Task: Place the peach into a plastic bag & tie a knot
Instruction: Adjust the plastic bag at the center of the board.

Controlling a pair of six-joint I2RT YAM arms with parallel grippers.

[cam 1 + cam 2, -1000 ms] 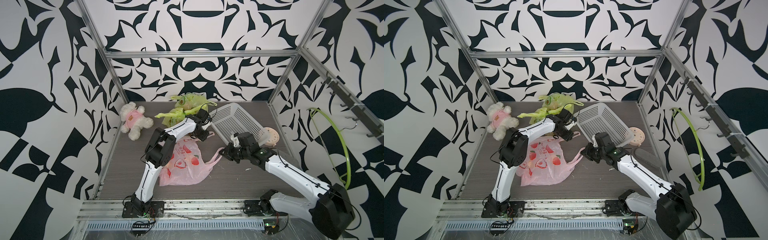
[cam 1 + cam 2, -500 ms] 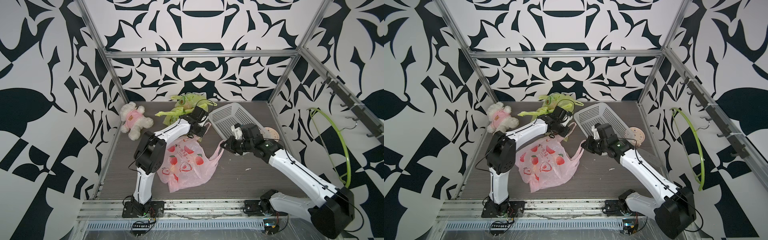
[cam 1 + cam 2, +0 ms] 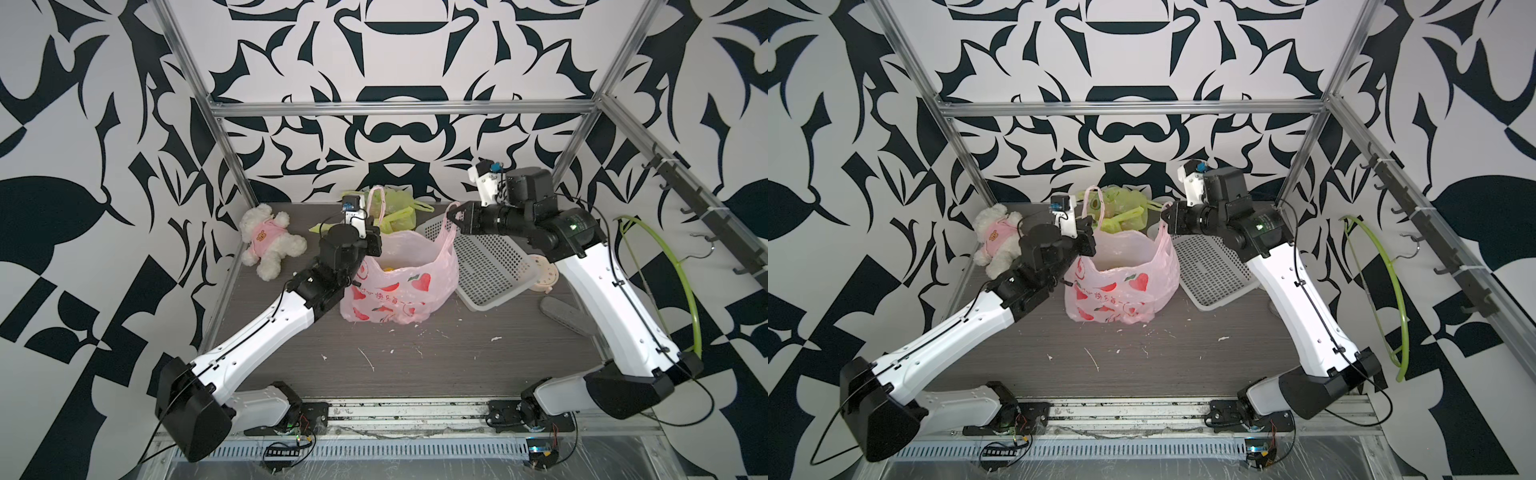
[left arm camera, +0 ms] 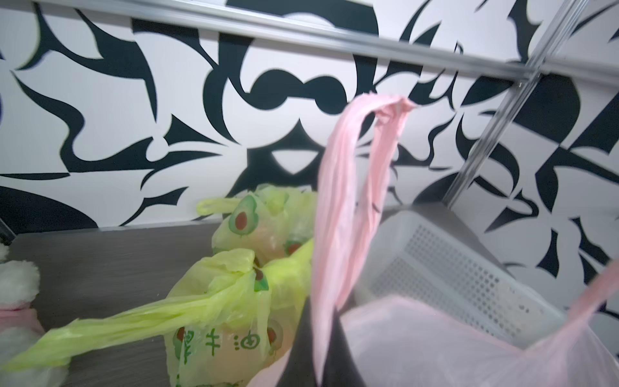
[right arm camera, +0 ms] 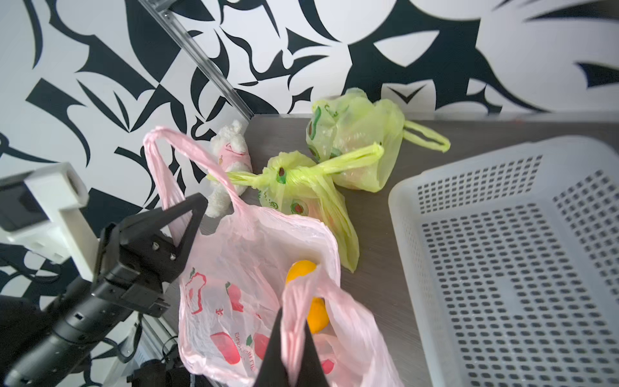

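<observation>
In both top views the pink bag (image 3: 399, 286) (image 3: 1121, 286) stands mid-desk (image 3: 415, 365), with the left claw (image 3: 372, 243) and right claw (image 3: 454, 217) each clamped tight on a handle (image 3: 376, 201).

Left wrist view: that handle rises from the pinched claw.

Right wrist view: the peach (image 5: 310, 295) lies inside the bag.

My left arm (image 3: 266, 328) and right arm (image 3: 598, 291) are white shells over black joints, with thin black cables (image 3: 636, 309) alongside. A white camera bracket (image 5: 57, 207) sits on each wrist. The left hand (image 5: 195, 205) is black and triangular, with two screws (image 5: 154, 245) showing. A green light (image 3: 572, 227) glows on the right.
</observation>
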